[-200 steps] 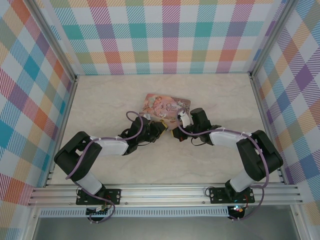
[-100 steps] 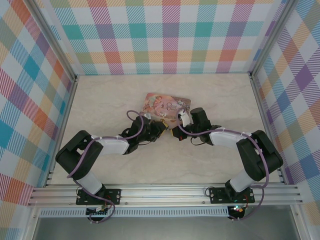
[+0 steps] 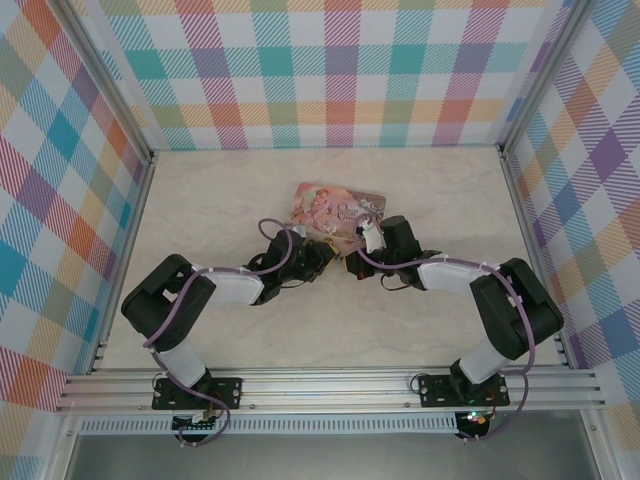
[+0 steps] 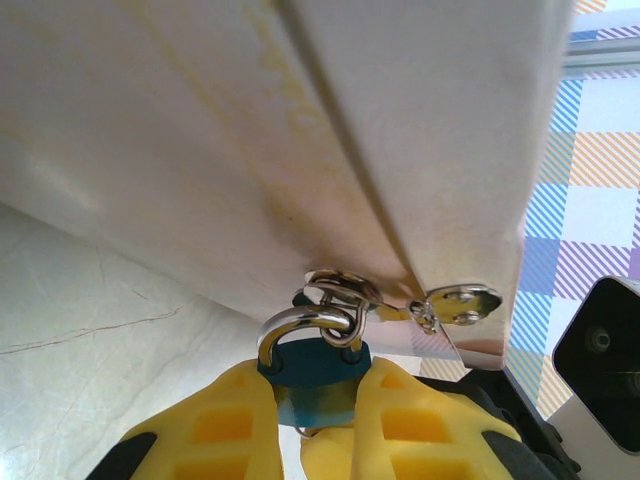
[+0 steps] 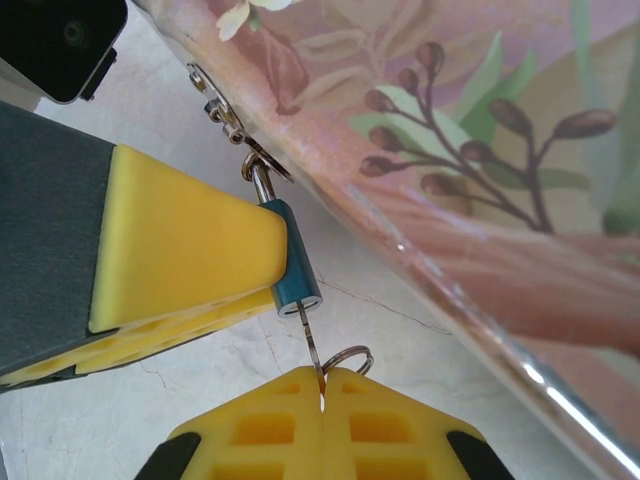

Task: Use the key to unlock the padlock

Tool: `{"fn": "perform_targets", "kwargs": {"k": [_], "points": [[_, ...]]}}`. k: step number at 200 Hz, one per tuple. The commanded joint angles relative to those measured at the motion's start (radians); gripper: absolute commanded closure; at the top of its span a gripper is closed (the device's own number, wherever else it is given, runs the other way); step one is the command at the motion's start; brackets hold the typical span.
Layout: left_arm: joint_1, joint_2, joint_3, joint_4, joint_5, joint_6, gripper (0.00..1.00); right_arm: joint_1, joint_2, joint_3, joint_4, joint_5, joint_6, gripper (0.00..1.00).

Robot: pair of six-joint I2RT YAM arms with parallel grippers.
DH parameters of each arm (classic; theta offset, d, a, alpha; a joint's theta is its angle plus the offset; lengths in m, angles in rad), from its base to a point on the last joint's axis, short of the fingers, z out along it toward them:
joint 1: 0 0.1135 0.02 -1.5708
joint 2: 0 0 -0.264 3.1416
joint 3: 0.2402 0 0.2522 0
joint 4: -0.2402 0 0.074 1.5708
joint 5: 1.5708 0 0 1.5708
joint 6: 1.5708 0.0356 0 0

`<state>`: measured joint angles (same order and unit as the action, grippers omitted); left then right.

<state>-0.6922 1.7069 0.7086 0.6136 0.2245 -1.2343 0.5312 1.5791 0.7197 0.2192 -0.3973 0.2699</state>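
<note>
At the near edge of the table (image 3: pixel 200 210), the left arm (image 3: pixel 225 290) and the right arm (image 3: pixel 450 272) both lean inward and lie low, and their wrists meet just short of the middle.

The left jaws are clamped on the padlock (image 4: pixel 318 365). Their two yellow pads (image 4: pixel 240 390) press the blue body from either side, and the body fills the narrow gap between them. From the right wrist, the padlock (image 5: pixel 293 258) juts out past the tip of the left arm's pad (image 5: pixel 180 240), with its keyhole end pointing toward the right arm.

The right jaws are together, pinching the key (image 5: pixel 312 345) between their pad tips (image 5: pixel 285 400). The slim shaft runs from that pinch up to the padlock's end face and meets it (how deep it sits inside I cannot tell). A small wire ring (image 5: pixel 350 358) sits at the key, just beside the pads.

Beyond the blue body, the thin shackle (image 4: pixel 300 322) loops through a metal ring on the hasp (image 4: pixel 455 303) at the edge of the pink tin (image 3: pixel 338 205). The tin, printed with figures and leafy sprigs, lies on the table just behind both wrists. Its near edge is close against the padlock and the left pads. Farther back stand the plaid walls (image 3: pixel 340 80) that close in the table on three sides.
</note>
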Motion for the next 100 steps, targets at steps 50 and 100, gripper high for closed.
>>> {"fn": "perform_targets", "kwargs": {"k": [50, 100], "points": [[-0.058, 0.038, 0.056, 0.047, 0.217, 0.001, 1.0, 0.048, 0.034, 0.067, 0.227, -0.014, -0.048, 0.98], [-0.056, 0.064, 0.056, 0.062, 0.219, -0.008, 0.99, 0.049, 0.044, 0.069, 0.245, -0.054, 0.015, 0.98]]}}
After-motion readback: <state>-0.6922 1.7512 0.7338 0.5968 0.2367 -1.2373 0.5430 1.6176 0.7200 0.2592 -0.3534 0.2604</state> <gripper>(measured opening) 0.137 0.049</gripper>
